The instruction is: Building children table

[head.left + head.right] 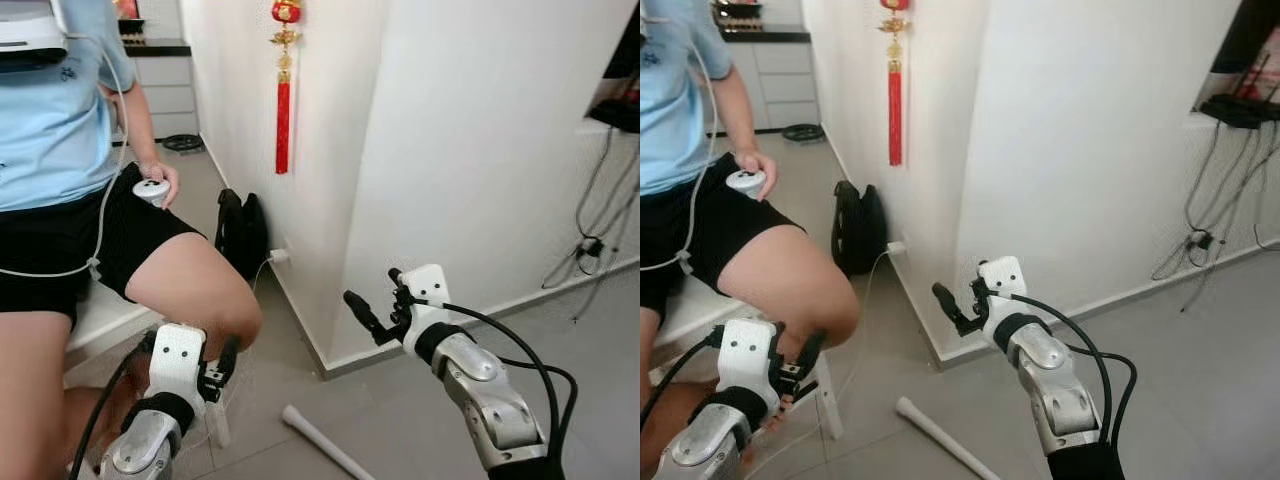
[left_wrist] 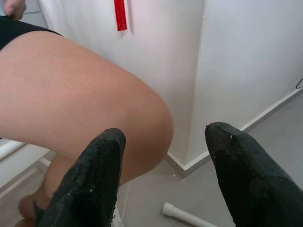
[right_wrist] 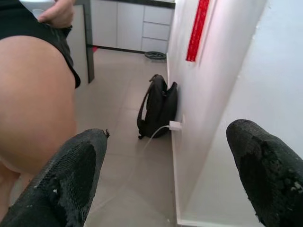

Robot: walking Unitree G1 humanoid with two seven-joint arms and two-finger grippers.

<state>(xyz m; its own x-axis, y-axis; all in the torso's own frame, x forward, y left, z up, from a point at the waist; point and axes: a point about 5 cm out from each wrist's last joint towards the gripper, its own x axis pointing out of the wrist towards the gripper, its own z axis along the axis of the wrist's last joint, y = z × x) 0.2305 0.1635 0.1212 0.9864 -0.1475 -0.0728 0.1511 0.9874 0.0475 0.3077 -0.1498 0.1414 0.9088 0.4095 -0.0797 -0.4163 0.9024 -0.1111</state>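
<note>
A person (image 1: 70, 180) sits at the far left on a low white table (image 1: 100, 315), one knee raised, a white controller (image 1: 152, 190) in one hand. Just below that knee hovers the left gripper (image 1: 222, 368), its jaws released and holding nothing; the left wrist view shows the two fingers (image 2: 90, 184) spread wide with the knee between and beyond them.

On the floor between the two arms lies a white leg (image 1: 325, 445), a plain round rod, slanted away from the wall corner and well apart from both grippers. It looks light and stiff, smooth and perhaps slippery, and likely to roll if nudged. A hold near its middle, across the rod, should keep it from swinging; an end grip would let it tip.

Against the wall behind stand a black bag (image 1: 242, 232), a plugged-in charger (image 1: 278, 256) and a red tassel (image 1: 283, 105) hanging above.

To the right, the right gripper (image 1: 375, 305) is raised in front of the wall corner, jaws released and empty, pointing toward the person.

The head views give the whole layout: both arms, the leg and the seated person. The right wrist view adds the bag and charger cable from close to, and white drawers (image 3: 128, 23) down the hall. The left wrist view catches one end of the leg past its fingers.
</note>
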